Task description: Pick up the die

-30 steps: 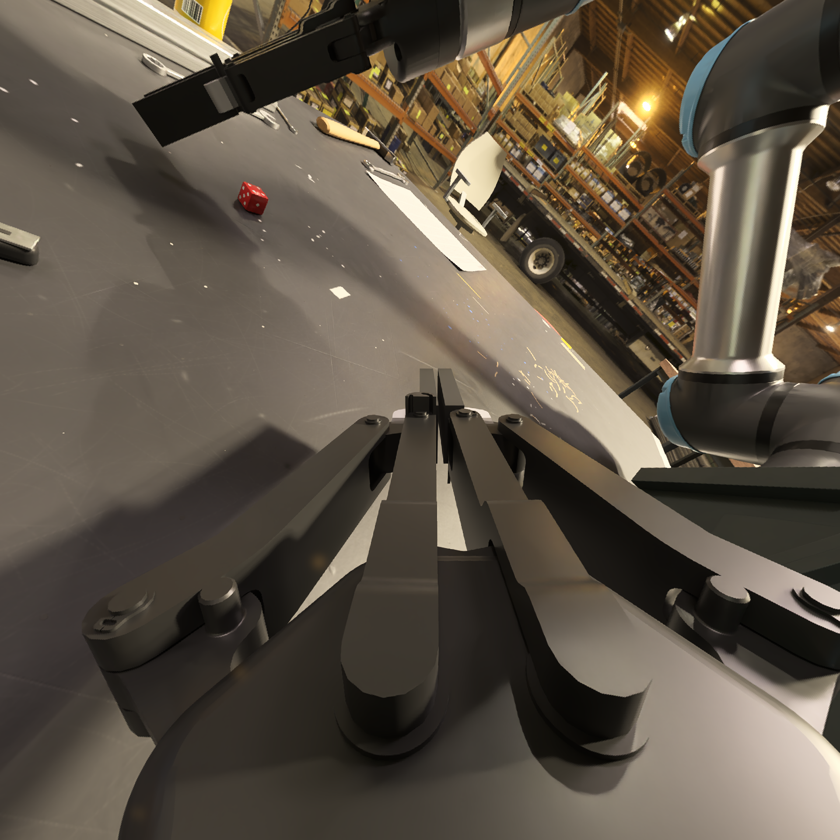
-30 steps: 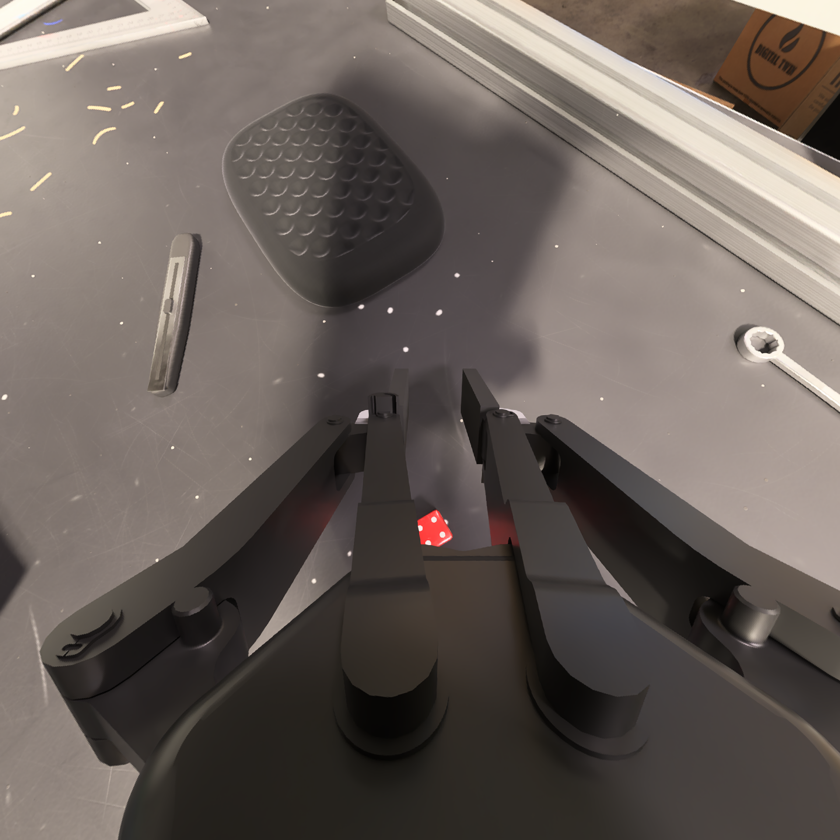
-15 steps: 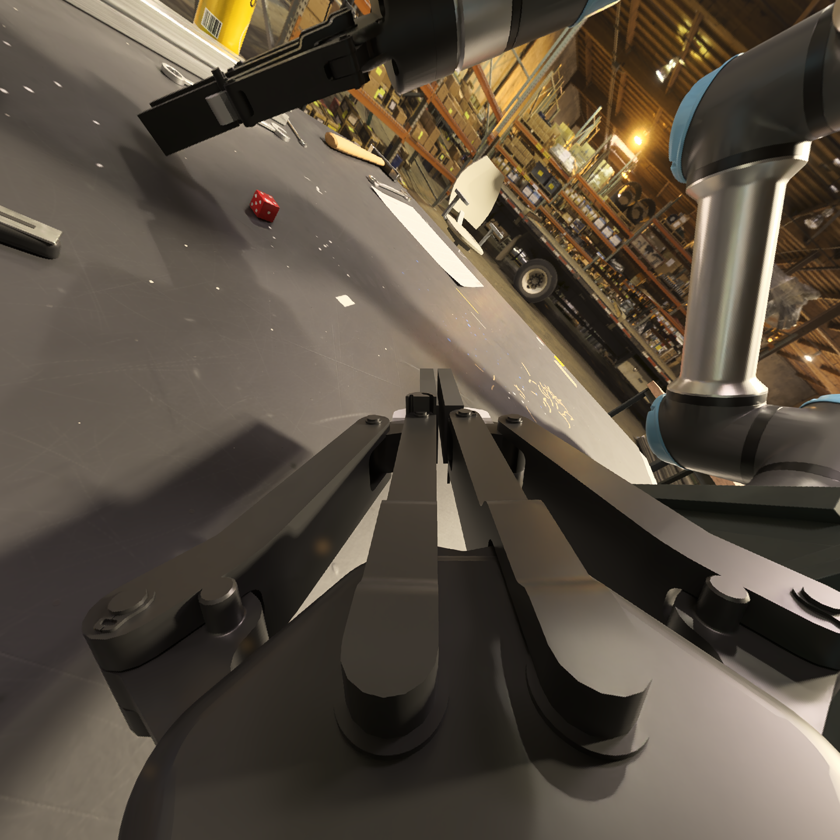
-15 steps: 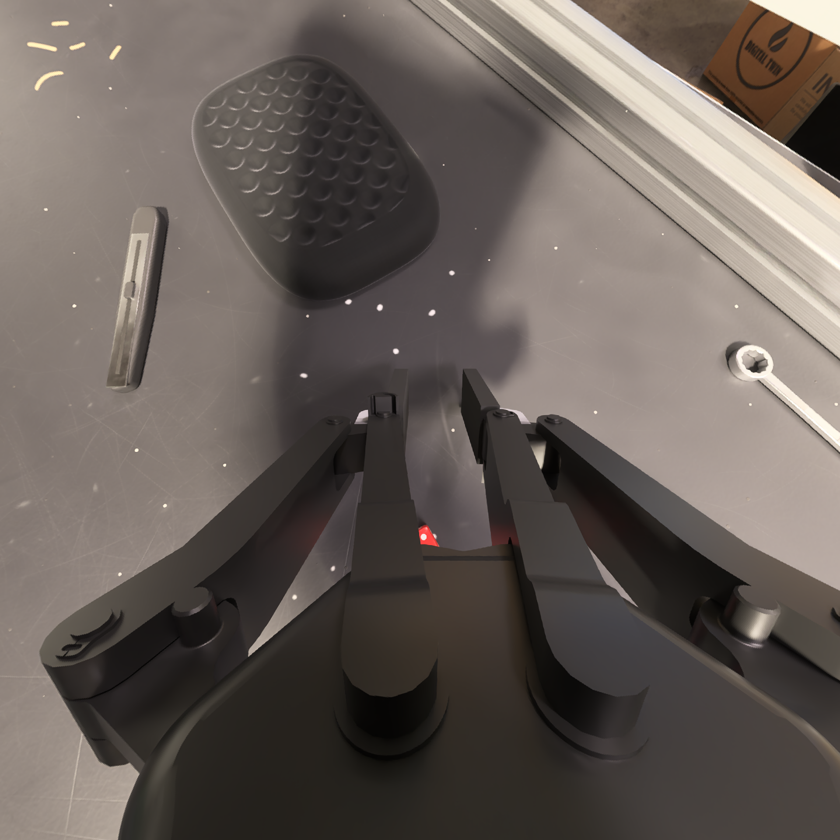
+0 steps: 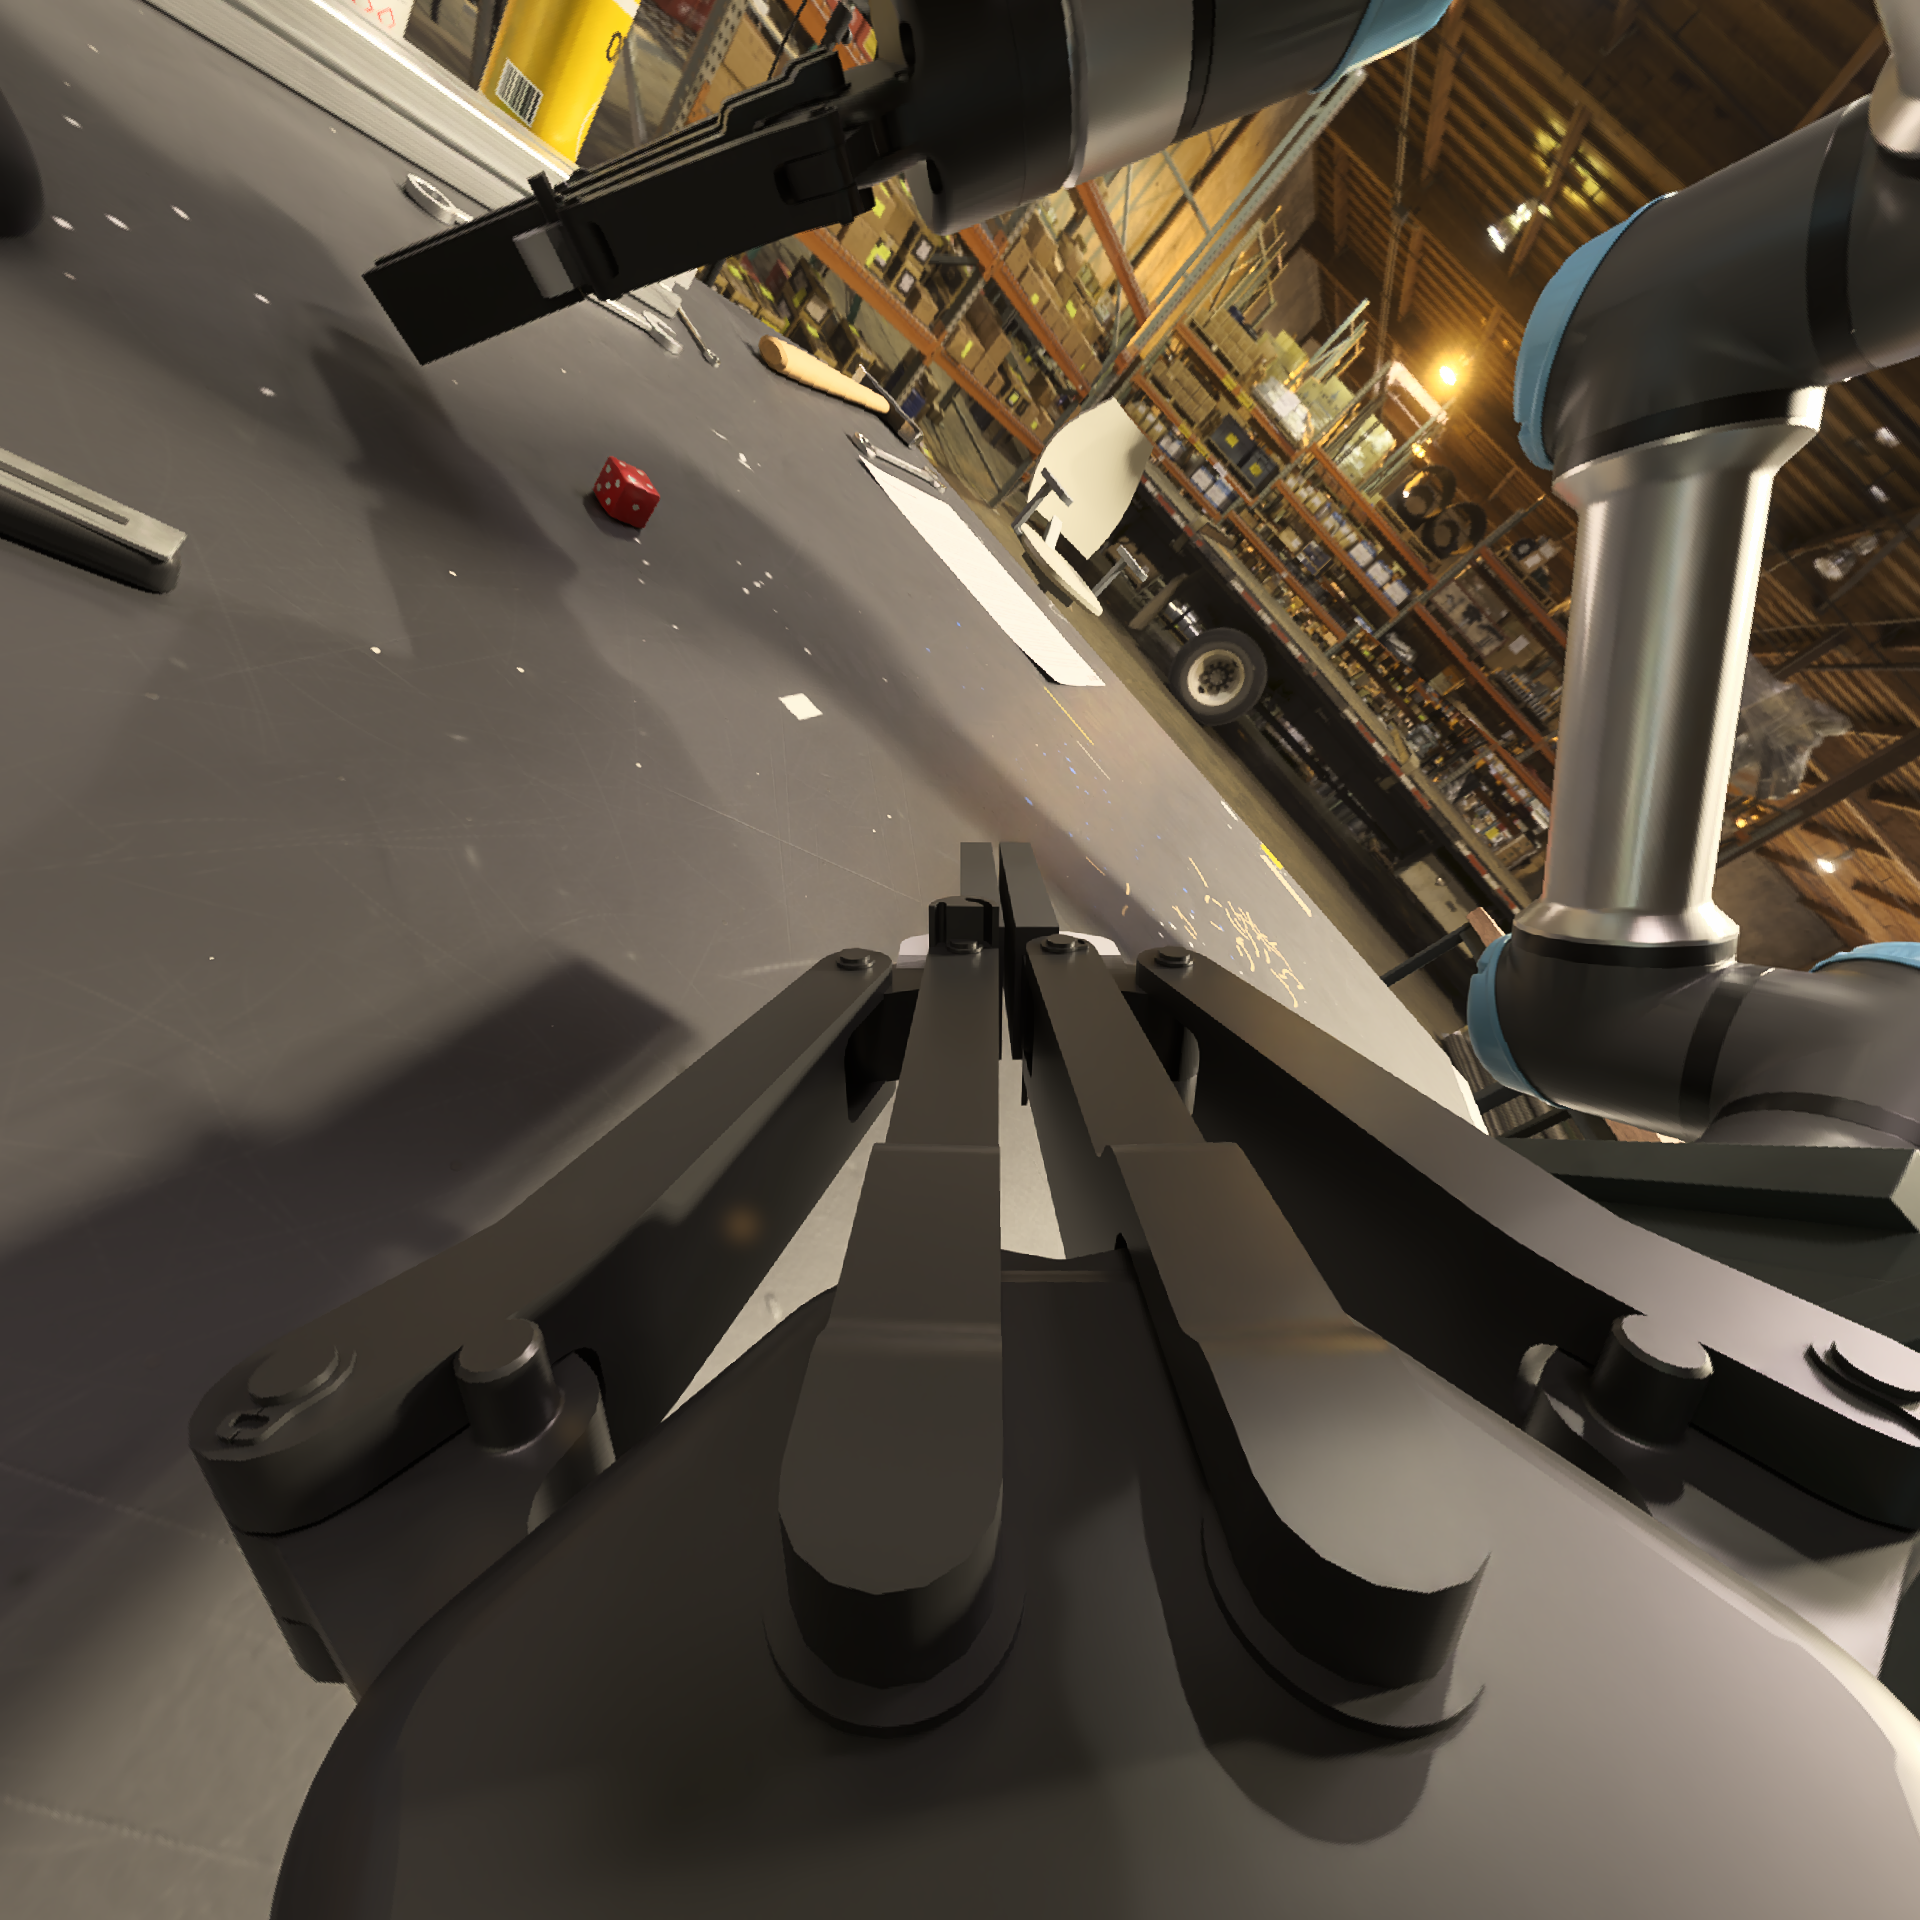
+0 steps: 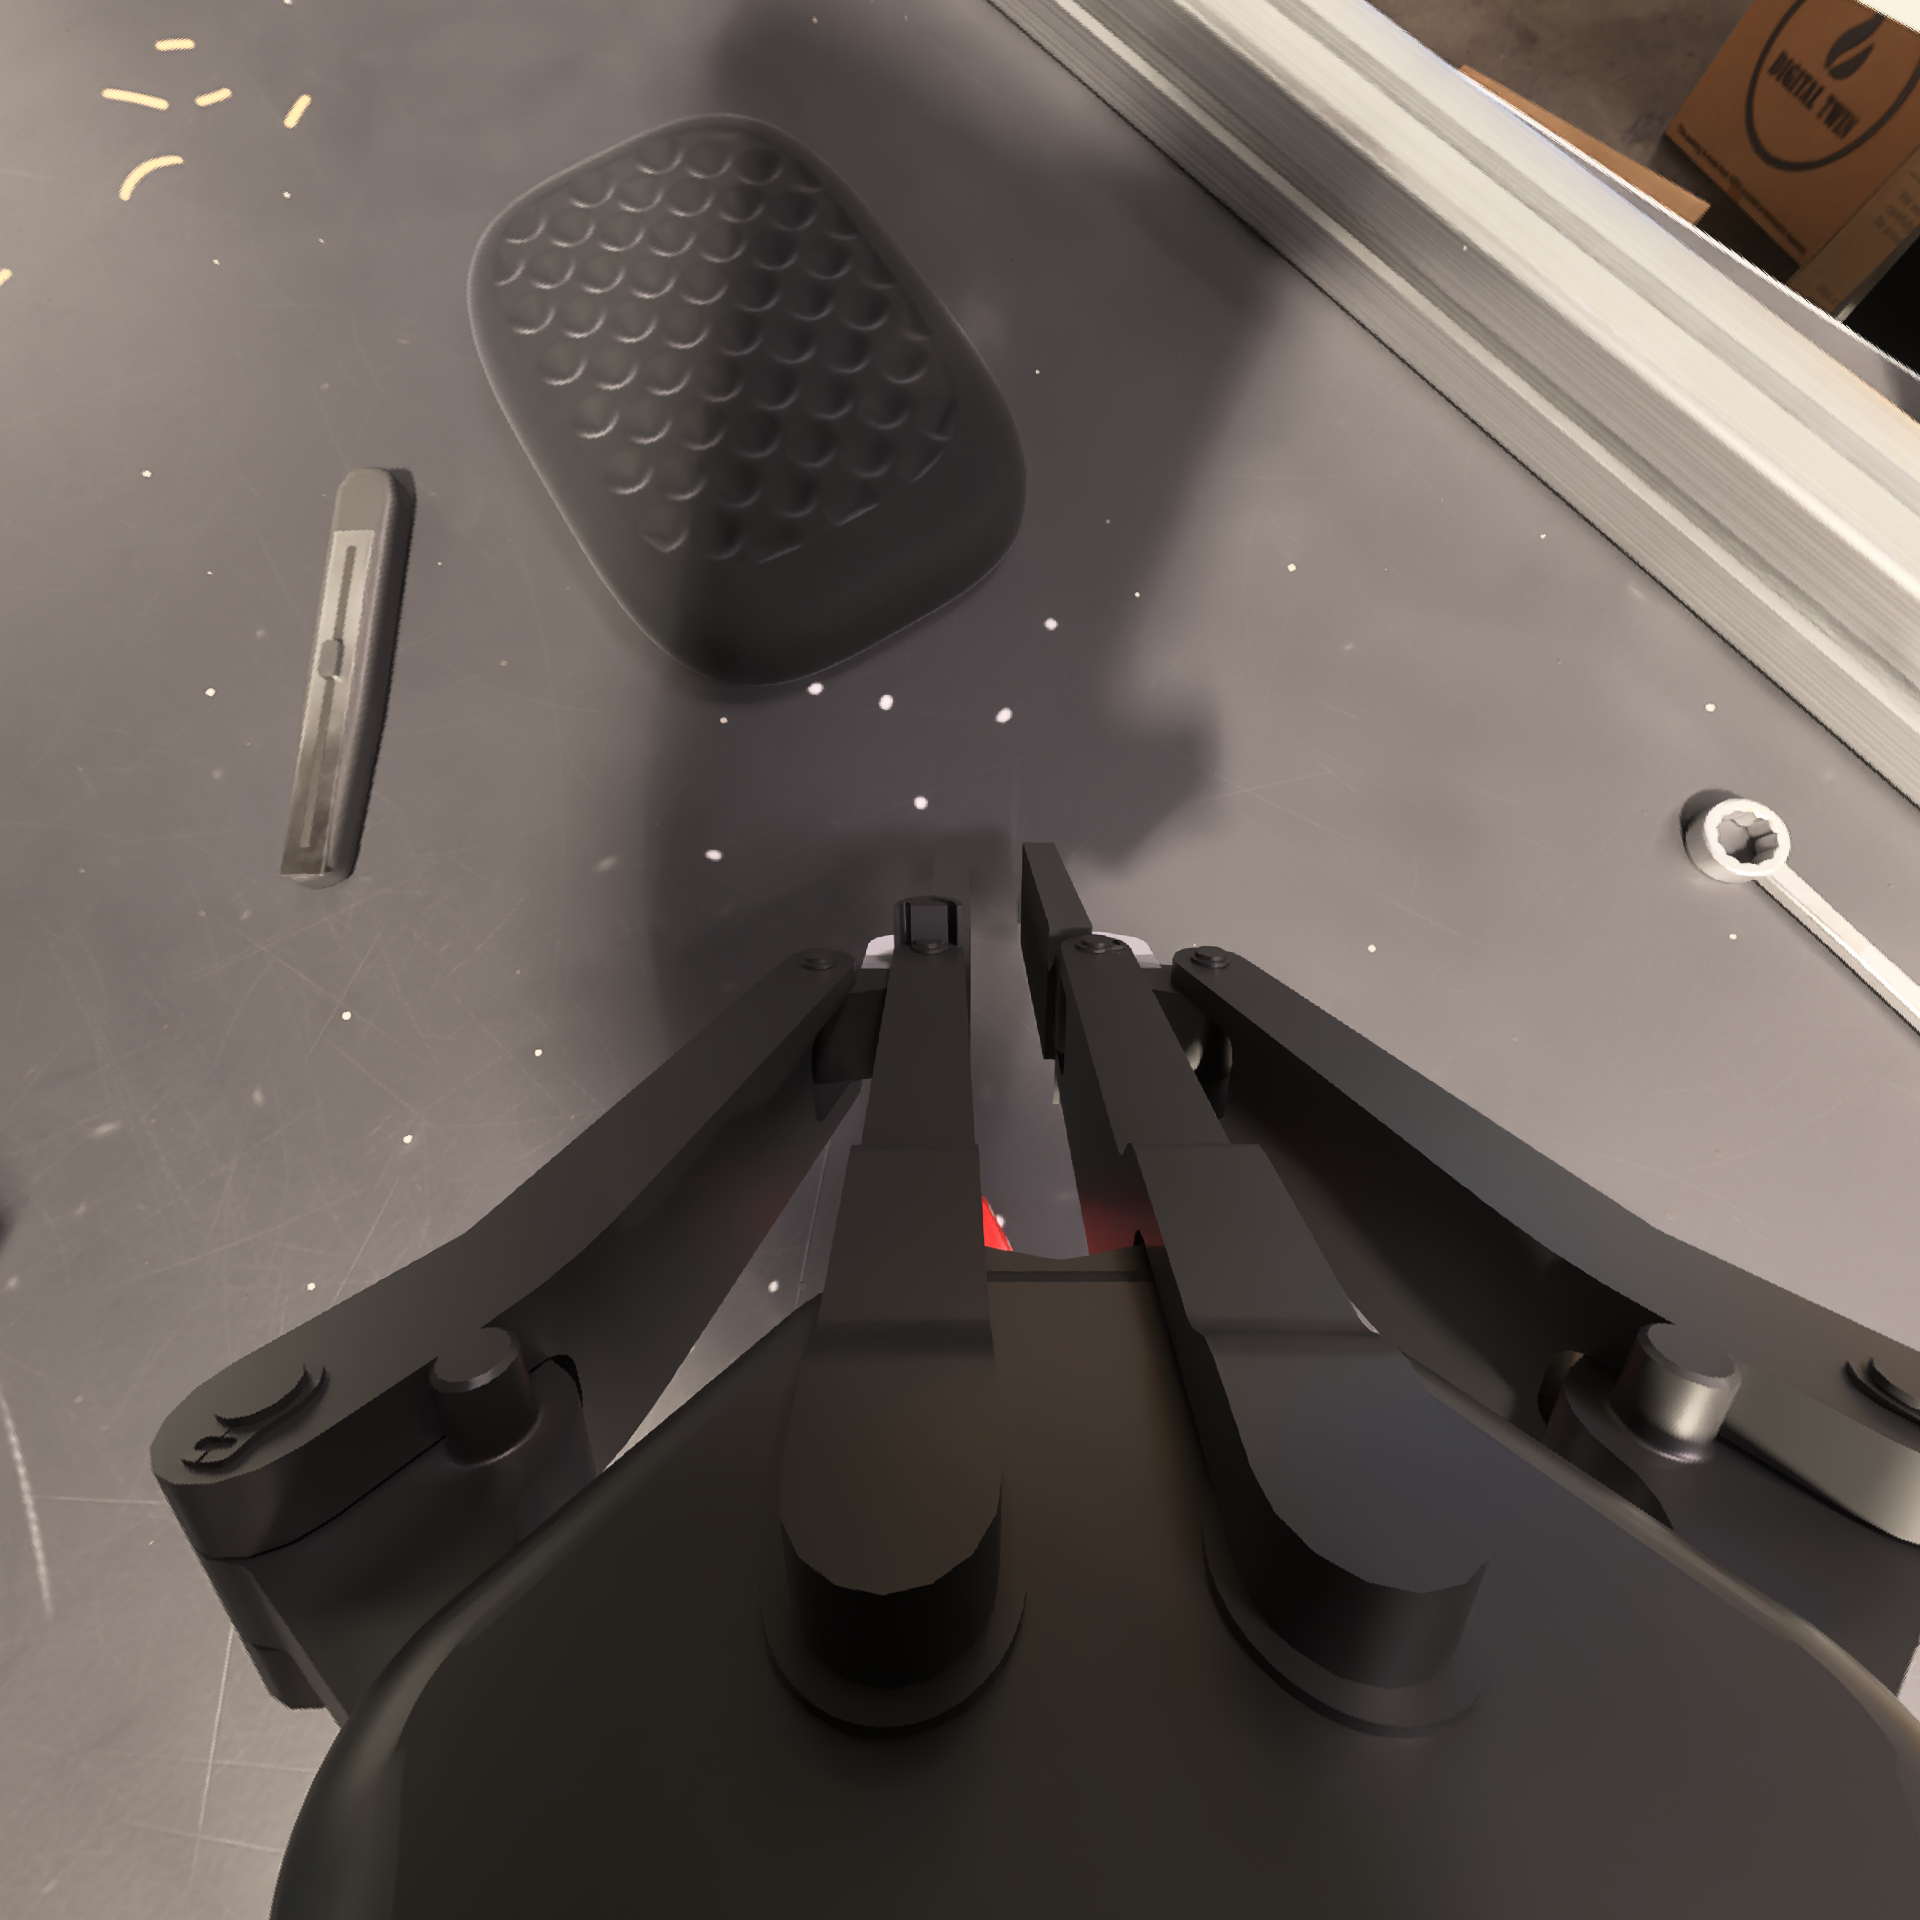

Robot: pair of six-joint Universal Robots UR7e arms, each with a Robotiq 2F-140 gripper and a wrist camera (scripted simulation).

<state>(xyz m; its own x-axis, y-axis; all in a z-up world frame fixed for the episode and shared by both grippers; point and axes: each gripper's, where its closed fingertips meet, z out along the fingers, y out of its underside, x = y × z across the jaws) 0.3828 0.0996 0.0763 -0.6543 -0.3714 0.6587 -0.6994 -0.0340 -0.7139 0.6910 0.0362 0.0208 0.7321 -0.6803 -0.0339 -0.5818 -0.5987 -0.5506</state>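
A small red die [image 5: 625,492] with white pips lies on the dark table [image 5: 436,790], free of both grippers. In the left wrist view my right gripper [image 5: 400,312] hovers above the table, up and left of the die. In the right wrist view only a red sliver of the die [image 6: 992,1224] shows, low between the finger links by the palm. My right gripper [image 6: 997,868] is nearly closed, with a narrow gap and nothing between its tips. My left gripper [image 5: 1000,862] is shut and empty, well short of the die.
A dark dimpled pad [image 6: 738,395] and a grey utility knife [image 6: 343,675] lie beyond the right gripper. A ring wrench [image 6: 1745,842] lies to the right by an aluminium rail [image 6: 1507,312]. A white sheet [image 5: 987,571] and a wooden handle [image 5: 821,379] lie near the far edge.
My right gripper's jaws have narrowed to a small gap, and it has come down lower so the die has slipped almost out of its view. The die stays on the table.
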